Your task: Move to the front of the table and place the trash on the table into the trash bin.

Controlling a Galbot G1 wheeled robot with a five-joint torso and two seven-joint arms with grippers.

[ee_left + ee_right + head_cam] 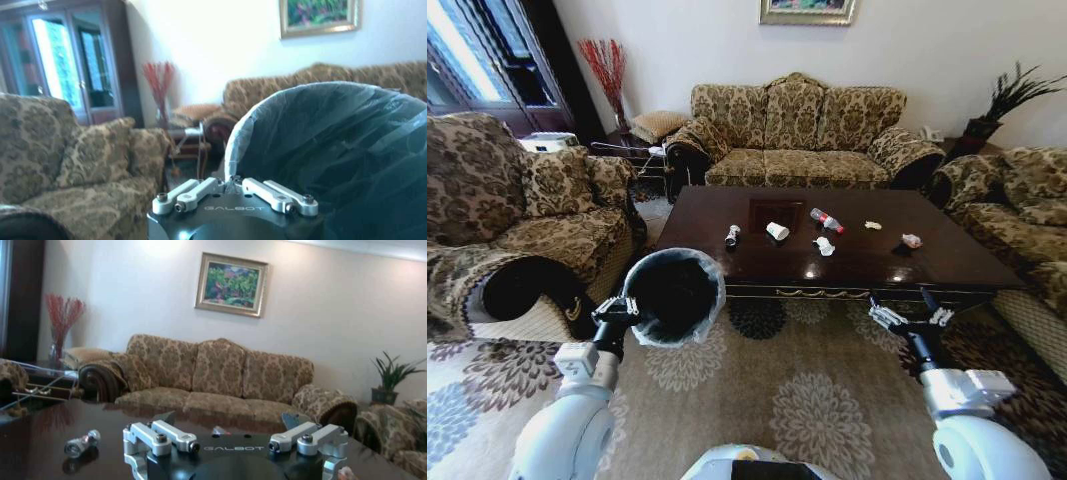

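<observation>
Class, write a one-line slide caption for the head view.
Left pincer grips the lined trash bin; right pincer waits open before the littered table.

A three-seat sofa in brown-and-gold floral brocade point(795, 130) stands against the far white wall point(687, 40), under a gilt-framed landscape painting point(231, 284). A matching brocade armchair point(522, 220) sits at the left and another matching seat point(1012, 215) at the right. A beige carpet with large grey flower medallions point(797, 385) covers the near floor. Far left, daylight comes through dark-framed glass doors point(477, 50), beside a vase of red twigs point(607, 65). A green potted plant point(1012, 100) stands in the far right corner.
</observation>
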